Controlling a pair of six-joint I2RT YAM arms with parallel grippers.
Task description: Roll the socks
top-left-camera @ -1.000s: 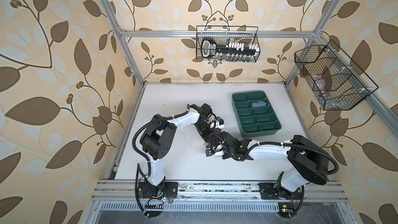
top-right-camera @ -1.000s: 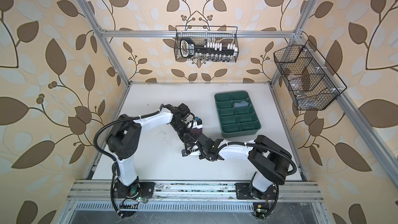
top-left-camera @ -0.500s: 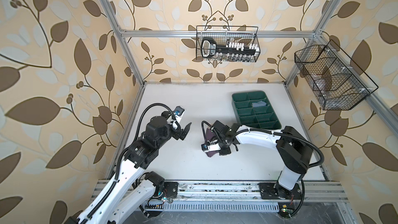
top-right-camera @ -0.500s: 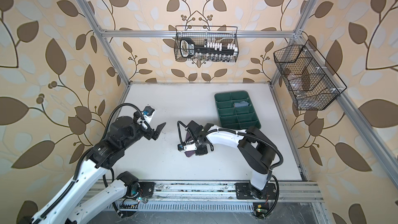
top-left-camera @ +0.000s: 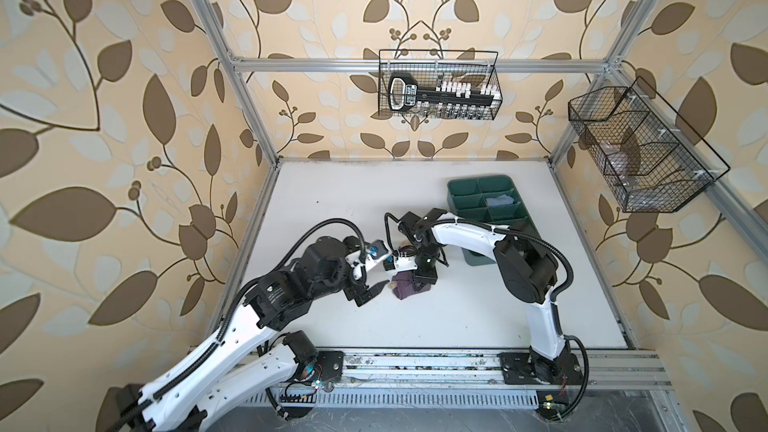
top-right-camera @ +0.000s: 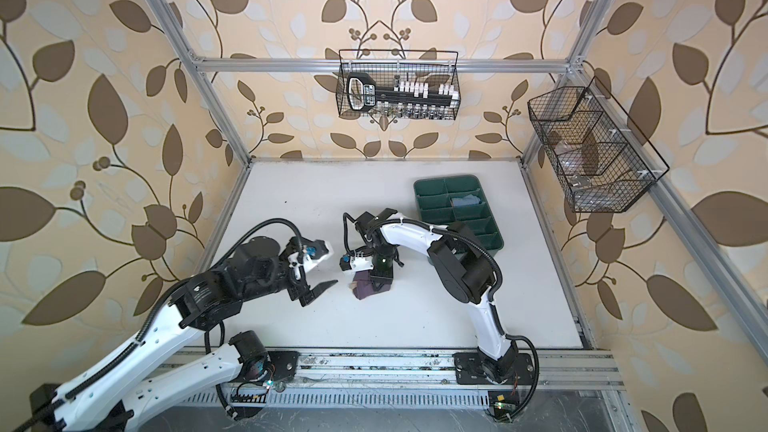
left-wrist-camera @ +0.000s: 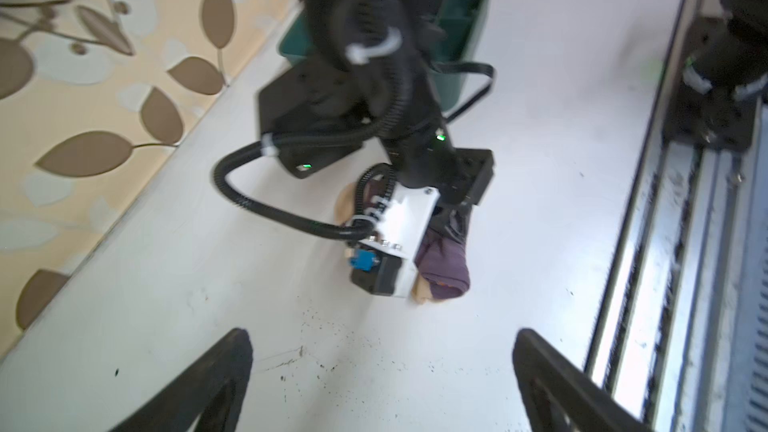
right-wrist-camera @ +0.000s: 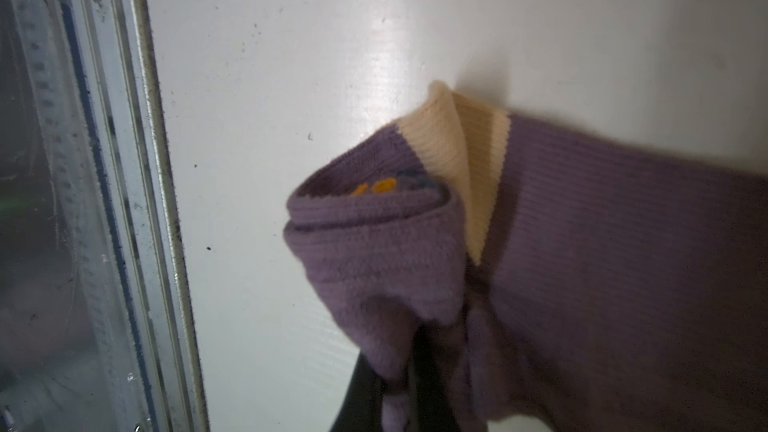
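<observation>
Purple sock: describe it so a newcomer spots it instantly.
On the white table, look near the green divided tray, toward the middle. The purple sock is the bunched ribbed bundle with a tan patch, pinched by the right gripper; nothing else is purple.

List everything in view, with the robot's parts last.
sock: one, purple with tan, bunched mid-table under the right gripper
tray: one, green, with compartments, back right of the table
blue item: one, pale blue, in a right-hand tray compartment near the back; too small to identify
back basket: one, black wire, on the back wall
tool: one, black, in the back basket
side basket: one, black wire, on the right wall
table: one, white
left gripper: one, black, open, empty, beside the sock
right gripper: one, black, shut on the sock
</observation>
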